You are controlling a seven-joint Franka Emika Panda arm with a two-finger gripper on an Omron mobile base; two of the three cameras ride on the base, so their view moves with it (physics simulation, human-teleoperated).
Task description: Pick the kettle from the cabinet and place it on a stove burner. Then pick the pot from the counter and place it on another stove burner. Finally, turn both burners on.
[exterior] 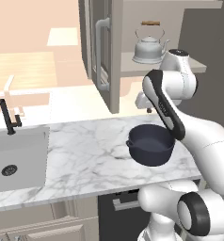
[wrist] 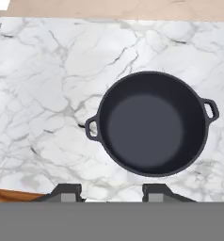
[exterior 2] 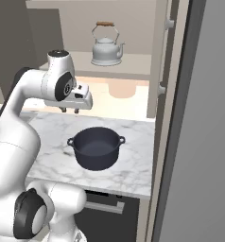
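A: Two dark fingertips (wrist: 67,190) of the gripper (exterior 2: 70,110) stand wide apart, empty, above the wide dark blue-grey pot (wrist: 153,123) on the white marble counter (exterior: 85,155).

B: Small silver-grey kettle (exterior 2: 106,51)?

A: On the beige cabinet shelf (exterior 2: 138,66), above and beyond the fingers; reach goes up.

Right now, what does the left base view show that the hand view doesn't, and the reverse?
Left base view alone: the kettle on the cabinet shelf behind the open door, and a sink with a black faucet. Hand view alone: a straight-down look into the pot, with the gripper fingertips apart. Both share the empty pot standing on the marble counter.
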